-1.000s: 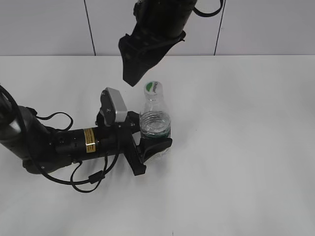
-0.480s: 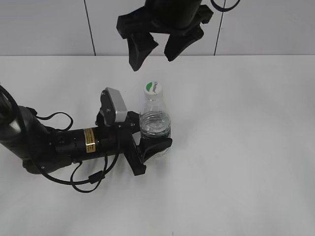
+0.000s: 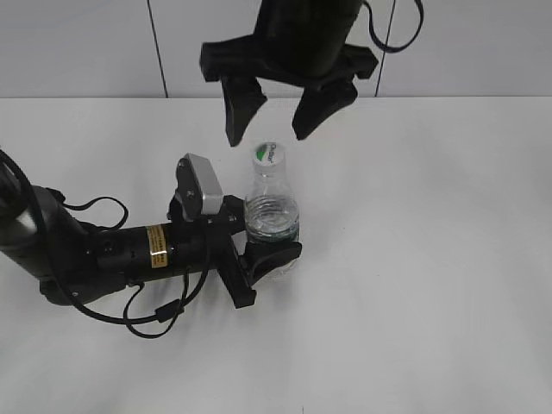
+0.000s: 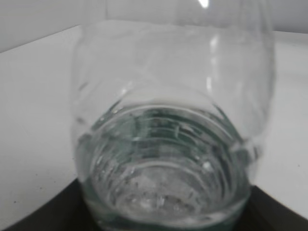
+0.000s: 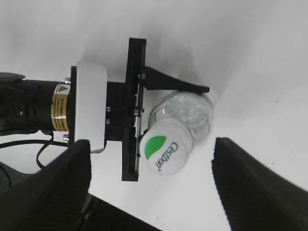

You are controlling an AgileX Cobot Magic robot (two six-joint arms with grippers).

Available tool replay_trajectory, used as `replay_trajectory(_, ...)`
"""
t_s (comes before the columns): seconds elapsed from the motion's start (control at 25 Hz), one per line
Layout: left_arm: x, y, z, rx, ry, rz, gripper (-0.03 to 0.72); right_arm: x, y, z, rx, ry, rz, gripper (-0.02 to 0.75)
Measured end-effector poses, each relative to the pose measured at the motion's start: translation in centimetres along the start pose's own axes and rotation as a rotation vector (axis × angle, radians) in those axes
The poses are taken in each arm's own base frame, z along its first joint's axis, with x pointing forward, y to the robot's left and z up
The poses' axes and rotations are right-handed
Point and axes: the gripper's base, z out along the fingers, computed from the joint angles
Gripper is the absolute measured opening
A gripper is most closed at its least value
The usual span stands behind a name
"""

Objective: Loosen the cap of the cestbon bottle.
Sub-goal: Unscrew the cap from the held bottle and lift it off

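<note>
Directly below spread right tool (image 3: 282, 125), cap (image 3: 268, 154)

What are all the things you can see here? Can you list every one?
cestbon bottle: one, clear with no label, standing upright on the table, held low on its body.
cap: one, white with a green leaf mark, on top of the bottle.
table: one, white, under everything.
wall: pale panels with dark seams, behind the table.
left gripper: black, clamped around the bottle.
right gripper: black, open, hanging above the cap, not touching it.
</note>
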Motion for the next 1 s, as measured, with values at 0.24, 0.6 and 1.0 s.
replay_trajectory(0.24, 0.0, 0.0, 0.0, 0.000, 0.000, 0.000, 0.414, 1.0, -0.4, 1.5, 0.009, 0.064, 0.075, 0.585)
replay_trajectory(0.6, 0.0, 0.0, 0.0, 0.000, 0.000, 0.000, 0.414, 1.0, -0.6, 1.5, 0.026, 0.061, 0.080, 0.584)
replay_trajectory(1.0, 0.0, 0.0, 0.0, 0.000, 0.000, 0.000, 0.414, 1.0, -0.5, 1.5, 0.022, 0.061, 0.084, 0.584)
